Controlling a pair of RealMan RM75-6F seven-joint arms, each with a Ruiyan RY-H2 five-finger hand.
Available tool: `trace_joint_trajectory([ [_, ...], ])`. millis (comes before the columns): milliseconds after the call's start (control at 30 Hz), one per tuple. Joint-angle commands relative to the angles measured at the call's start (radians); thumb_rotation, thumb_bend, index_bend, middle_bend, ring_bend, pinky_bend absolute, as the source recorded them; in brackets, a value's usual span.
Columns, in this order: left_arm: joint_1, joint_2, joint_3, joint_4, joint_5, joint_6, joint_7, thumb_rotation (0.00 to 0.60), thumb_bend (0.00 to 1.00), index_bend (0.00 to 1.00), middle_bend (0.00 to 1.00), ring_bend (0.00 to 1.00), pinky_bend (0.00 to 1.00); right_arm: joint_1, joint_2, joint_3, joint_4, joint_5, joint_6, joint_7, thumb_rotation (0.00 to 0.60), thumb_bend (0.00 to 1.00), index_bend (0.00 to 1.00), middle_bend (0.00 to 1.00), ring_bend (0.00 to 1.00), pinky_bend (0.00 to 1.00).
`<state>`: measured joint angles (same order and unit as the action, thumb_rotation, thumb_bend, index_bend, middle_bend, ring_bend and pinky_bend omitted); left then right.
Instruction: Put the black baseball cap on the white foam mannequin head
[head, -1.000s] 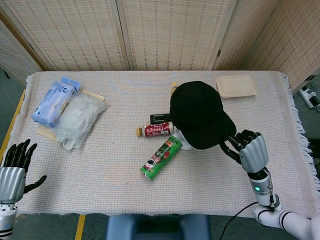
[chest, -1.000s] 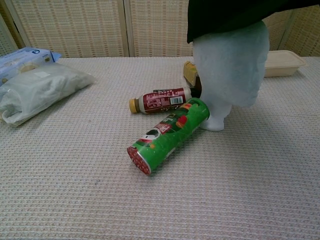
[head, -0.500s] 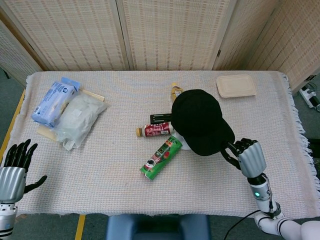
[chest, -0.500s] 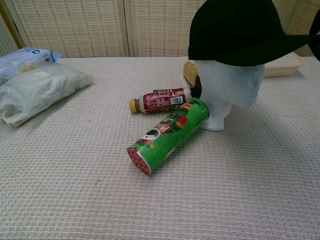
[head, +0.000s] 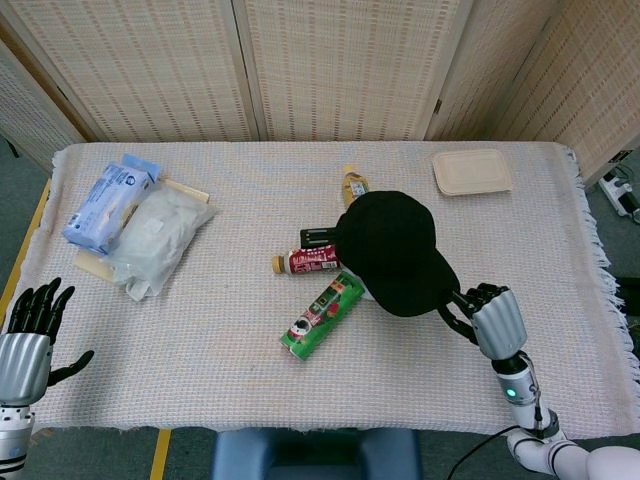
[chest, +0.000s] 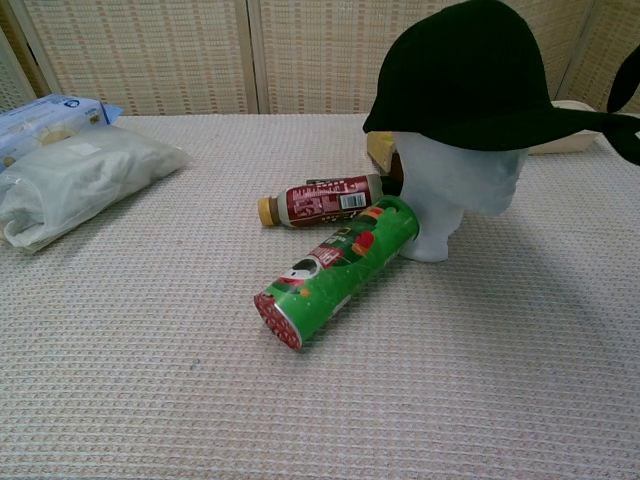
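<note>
The black baseball cap (chest: 470, 70) sits on the white foam mannequin head (chest: 455, 185), crown down over the top, brim sticking out toward the robot's right. From the chest view the foam face and neck show below the cap edge; from the head view the cap (head: 392, 252) covers nearly all of it. The right hand (head: 490, 318) is at the brim tip, dark fingers (head: 455, 305) curled around the edge, so it holds the cap by the brim (only dark fingertips show at the right border of the chest view). The left hand (head: 28, 335) is off at the near left corner of the table (head: 200, 330), fingers spread and upright, holding nothing, well apart from everything. A green snack can (chest: 335, 272) lies on its side, its far end touching or just beside the mannequin's base, its red end pointing toward the near edge. Behind it a small red-label bottle (chest: 320, 201) lies flat with its tan cap to the left. Another bottle (head: 352, 185) with a yellowish label lies just behind the mannequin. A beige lidded container (head: 471, 171) sits near the far right corner. At far left there is a blue-and-white packet (head: 108, 203) and a clear bag of white stuff (head: 155, 235), the two overlapping, resting on a wooden strip.
</note>
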<state>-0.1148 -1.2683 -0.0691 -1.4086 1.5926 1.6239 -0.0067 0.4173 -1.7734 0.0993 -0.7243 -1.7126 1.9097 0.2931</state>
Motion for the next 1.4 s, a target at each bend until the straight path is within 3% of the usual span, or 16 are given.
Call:
trace_joint_trajectory([
  [33, 0.0, 0.0, 0.0, -0.001, 0.0, -0.001, 0.0, 0.6, 0.17, 0.0, 0.0, 0.0, 0.04, -0.012, 0.023, -0.008, -0.009, -0.002, -0.001, -0.023, 0.6, 0.17, 0.17, 0.9, 1.0, 1.0],
  [67, 0.0, 0.0, 0.001, -0.002, 0.001, -0.001, 0.0, 0.6, 0.17, 0.0, 0.0, 0.0, 0.04, -0.016, 0.032, -0.011, -0.016, -0.004, 0.001, -0.032, 0.6, 0.14, 0.09, 0.87, 1.0, 1.0],
  [167, -0.001, 0.0, 0.001, -0.003, 0.001, -0.002, 0.0, 0.6, 0.17, 0.0, 0.0, 0.0, 0.04, -0.02, 0.043, -0.014, -0.028, -0.006, 0.003, -0.043, 0.6, 0.09, 0.01, 0.81, 0.97, 1.0],
  [333, -0.002, -0.001, 0.003, -0.004, 0.001, -0.006, 0.002, 0.6, 0.17, 0.0, 0.0, 0.0, 0.04, -0.077, 0.138, -0.063, -0.143, -0.016, -0.019, -0.119, 0.6, 0.02, 0.0, 0.64, 0.84, 1.0],
  [567, -0.001, 0.004, 0.005, -0.013, 0.004, -0.006, -0.004, 0.6, 0.17, 0.0, 0.0, 0.0, 0.04, -0.178, 0.27, -0.126, -0.404, -0.065, 0.025, -0.361, 0.6, 0.0, 0.0, 0.43, 0.65, 0.95],
  [667, 0.0, 0.007, 0.007, -0.017, 0.004, -0.006, -0.006, 0.6, 0.17, 0.0, 0.0, 0.0, 0.04, -0.227, 0.355, -0.145, -0.559, -0.03, -0.007, -0.453, 0.6, 0.0, 0.0, 0.3, 0.51, 0.8],
  [833, -0.002, 0.017, 0.008, -0.026, -0.003, -0.019, -0.016, 0.6, 0.17, 0.0, 0.0, 0.0, 0.04, -0.288, 0.528, -0.148, -0.859, 0.117, -0.109, -0.581, 0.6, 0.0, 0.0, 0.1, 0.21, 0.44],
  [933, -0.002, 0.025, 0.013, -0.039, -0.005, -0.03, -0.02, 0.6, 0.17, 0.0, 0.0, 0.0, 0.04, -0.312, 0.574, -0.123, -0.94, 0.199, -0.134, -0.574, 0.6, 0.01, 0.0, 0.07, 0.14, 0.36],
  [1133, 0.001, 0.042, 0.017, -0.06, -0.011, -0.037, -0.02, 0.6, 0.17, 0.01, 0.0, 0.0, 0.04, -0.349, 0.596, -0.111, -0.969, 0.287, -0.187, -0.568, 0.6, 0.01, 0.0, 0.05, 0.08, 0.26],
  [1400, -0.003, 0.068, 0.033, -0.092, -0.006, -0.067, -0.022, 0.6, 0.17, 0.01, 0.0, 0.0, 0.04, -0.368, 0.613, -0.122, -0.964, 0.207, -0.194, -0.532, 0.6, 0.02, 0.0, 0.04, 0.06, 0.24],
])
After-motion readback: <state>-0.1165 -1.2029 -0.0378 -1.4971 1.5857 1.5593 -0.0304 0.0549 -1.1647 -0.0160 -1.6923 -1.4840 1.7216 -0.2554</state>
